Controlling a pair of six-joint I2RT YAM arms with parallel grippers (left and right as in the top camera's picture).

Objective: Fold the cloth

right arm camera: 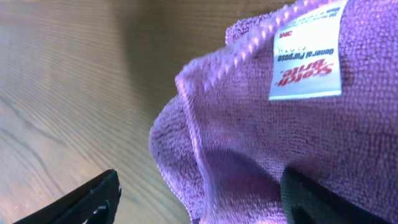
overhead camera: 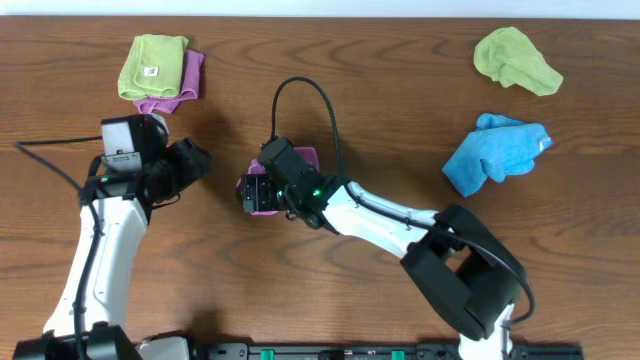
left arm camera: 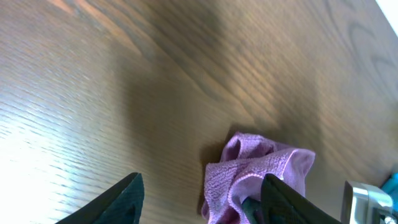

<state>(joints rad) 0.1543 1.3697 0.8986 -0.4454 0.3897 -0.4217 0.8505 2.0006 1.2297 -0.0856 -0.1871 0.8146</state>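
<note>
The lilac-purple cloth [overhead camera: 304, 157] lies bunched up in the middle of the table, mostly hidden under my right gripper [overhead camera: 252, 192]. In the right wrist view the cloth [right arm camera: 298, 137] fills the right half of the frame, with its white tag [right arm camera: 308, 56] showing. The right gripper's fingers [right arm camera: 199, 186] are wide apart, with a fold of the cloth between them. My left gripper [overhead camera: 200, 160] is open and empty, a short way left of the cloth. In the left wrist view the crumpled cloth [left arm camera: 255, 165] sits just beyond the open fingers [left arm camera: 202, 186].
A lime-green cloth [overhead camera: 152, 65] lies folded on another purple cloth [overhead camera: 186, 82] at the back left. A second lime-green cloth [overhead camera: 515, 58] is at the back right, with a bright blue cloth [overhead camera: 495, 150] in front of it. A black cable [overhead camera: 300, 85] loops above the right wrist.
</note>
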